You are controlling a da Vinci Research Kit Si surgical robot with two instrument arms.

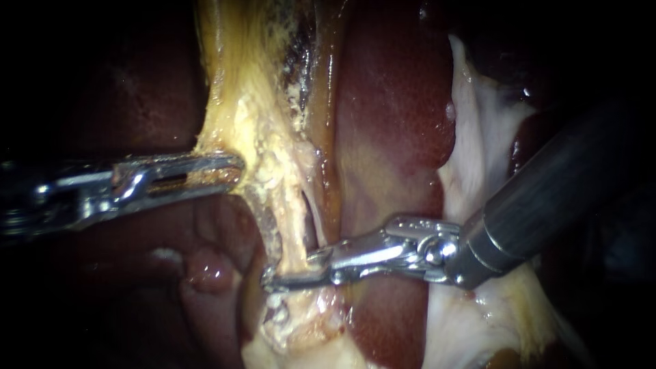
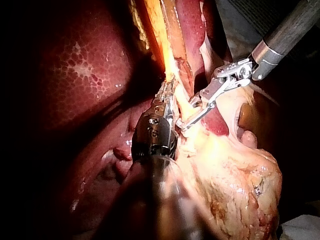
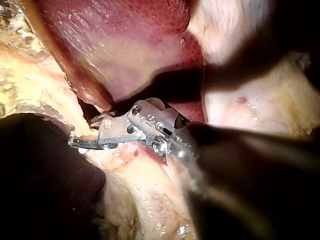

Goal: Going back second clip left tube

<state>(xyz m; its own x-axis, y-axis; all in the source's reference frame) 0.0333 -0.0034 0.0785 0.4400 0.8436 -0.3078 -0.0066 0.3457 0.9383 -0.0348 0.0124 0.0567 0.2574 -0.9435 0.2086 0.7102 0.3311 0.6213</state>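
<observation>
The dark, thick-shafted right instrument [image 1: 290, 270] lies closest to the endoscope. It comes in from the right and reaches across to the pale yellow, cord-like left tube [image 1: 292, 232], which is the left of two strands parted by a dark slit. Its slim silver jaws are spread with a gap between them, and the tube crosses that gap low down, just above the lumpy fat at its base. I cannot tell a clip apart from the metal of the jaws in any view. A little farther back, the silver slotted left instrument [image 1: 236, 171] comes in from the left. Its jaws are pressed together on the edge of the crumbly yellow fatty tissue [image 1: 266, 137] and draw it sideways, so the tube stands taut and exposed. Behind everything lies the smooth dark red liver [image 1: 389, 123]. As I judge it, the step in hand is the right instrument's retreat from the tube. The jaws should stay spread until both tips are clear of the strand, and the withdrawal should run straight back along the shaft's own line. Any sideways sweep could snag the tube or drag whatever sits on it. The left instrument's pull should be neither slackened nor increased, since a change in tension would shift the tube against the retreating jaws.
</observation>
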